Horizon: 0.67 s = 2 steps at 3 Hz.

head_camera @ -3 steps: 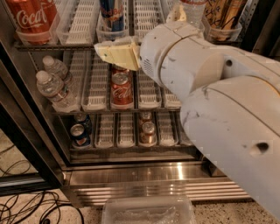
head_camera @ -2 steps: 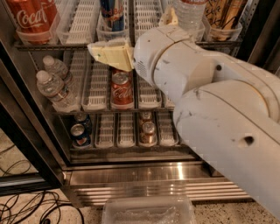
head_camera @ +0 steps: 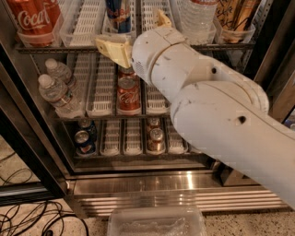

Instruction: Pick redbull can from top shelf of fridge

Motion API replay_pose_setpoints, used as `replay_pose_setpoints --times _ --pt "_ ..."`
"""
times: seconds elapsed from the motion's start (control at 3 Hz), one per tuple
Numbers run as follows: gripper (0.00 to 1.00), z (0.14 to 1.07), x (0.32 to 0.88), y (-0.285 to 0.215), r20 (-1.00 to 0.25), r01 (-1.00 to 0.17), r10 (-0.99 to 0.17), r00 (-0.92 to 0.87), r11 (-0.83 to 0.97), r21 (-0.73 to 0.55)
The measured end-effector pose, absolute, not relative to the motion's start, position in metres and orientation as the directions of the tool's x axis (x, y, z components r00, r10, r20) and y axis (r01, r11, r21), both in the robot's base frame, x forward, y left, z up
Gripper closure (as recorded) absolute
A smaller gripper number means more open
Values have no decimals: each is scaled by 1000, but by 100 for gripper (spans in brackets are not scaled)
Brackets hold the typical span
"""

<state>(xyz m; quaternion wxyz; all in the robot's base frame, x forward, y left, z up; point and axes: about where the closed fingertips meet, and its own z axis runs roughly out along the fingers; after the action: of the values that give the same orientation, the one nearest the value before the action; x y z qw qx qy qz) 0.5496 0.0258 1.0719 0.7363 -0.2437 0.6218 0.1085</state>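
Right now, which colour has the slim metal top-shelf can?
Blue-and-red slim can, camera view; cream plastic gripper just below it.

One redbull can (head_camera: 118,14), one hand (head_camera: 129,27) near it

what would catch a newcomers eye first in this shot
The big white robot arm fills the right half and reaches into the fridge. Its gripper is at the front of the top shelf, with yellowish fingers spread open either side of the redbull can. A red Coca-Cola drink stands out in the top left corner.
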Motion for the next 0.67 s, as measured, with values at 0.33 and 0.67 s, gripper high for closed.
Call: replay_pose_setpoints --times 0.33,0.67 --pt "17 1074 565 30 -963 -442 -139 232 866 -232" --pt "18 1079 580 41 -954 -419 -146 263 873 -249"
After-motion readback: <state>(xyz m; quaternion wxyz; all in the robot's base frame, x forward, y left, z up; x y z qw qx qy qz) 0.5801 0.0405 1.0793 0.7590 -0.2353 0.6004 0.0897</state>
